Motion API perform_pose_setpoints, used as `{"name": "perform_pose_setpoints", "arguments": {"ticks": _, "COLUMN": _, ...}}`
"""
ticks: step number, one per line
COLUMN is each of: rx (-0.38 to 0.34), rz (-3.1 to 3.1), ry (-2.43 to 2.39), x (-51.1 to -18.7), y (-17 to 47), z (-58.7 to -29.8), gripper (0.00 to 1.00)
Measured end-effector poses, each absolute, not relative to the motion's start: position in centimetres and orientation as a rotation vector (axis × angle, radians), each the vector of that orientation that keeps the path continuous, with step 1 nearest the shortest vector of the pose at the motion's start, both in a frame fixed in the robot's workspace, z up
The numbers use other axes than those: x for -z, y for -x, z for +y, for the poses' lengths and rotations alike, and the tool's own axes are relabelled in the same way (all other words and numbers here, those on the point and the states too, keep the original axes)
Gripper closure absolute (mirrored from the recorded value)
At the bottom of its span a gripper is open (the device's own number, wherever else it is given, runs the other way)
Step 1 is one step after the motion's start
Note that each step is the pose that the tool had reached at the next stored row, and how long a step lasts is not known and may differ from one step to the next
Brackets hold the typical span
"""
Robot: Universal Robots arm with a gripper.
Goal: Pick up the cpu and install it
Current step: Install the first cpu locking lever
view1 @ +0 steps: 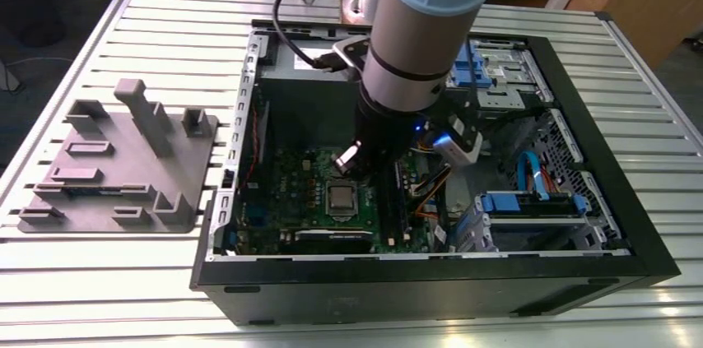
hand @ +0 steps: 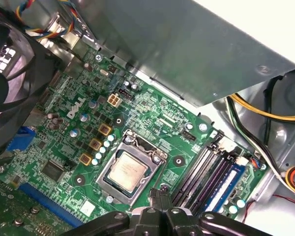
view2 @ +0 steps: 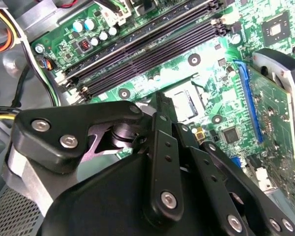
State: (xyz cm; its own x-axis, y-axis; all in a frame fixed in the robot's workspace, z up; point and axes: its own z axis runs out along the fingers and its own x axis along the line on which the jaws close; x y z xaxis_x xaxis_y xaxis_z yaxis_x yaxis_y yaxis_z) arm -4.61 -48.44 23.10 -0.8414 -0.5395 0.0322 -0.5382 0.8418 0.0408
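Already seated, the cpu (hand: 129, 169) shows a square silver-grey top.

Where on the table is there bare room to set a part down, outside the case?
Free: the table beyond the grey fixture, and its strip on the camera's side of fixture and case. Crowded: inside the case, with arm, cables and drive cages around the cpu.

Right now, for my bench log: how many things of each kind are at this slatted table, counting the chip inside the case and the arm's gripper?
computer case: 1
grey fixture plate: 1
cpu, lying in the socket: 1
gripper: 1
Total: 4
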Motion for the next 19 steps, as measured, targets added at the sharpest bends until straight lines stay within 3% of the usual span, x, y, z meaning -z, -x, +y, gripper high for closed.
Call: {"name": "perform_pose_setpoints", "arguments": {"ticks": 19, "rx": 0.046, "rz": -2.974, "ry": -0.870, "x": -24.9, "y": 4.5, "z": -47.6, "gripper": 0.90}}
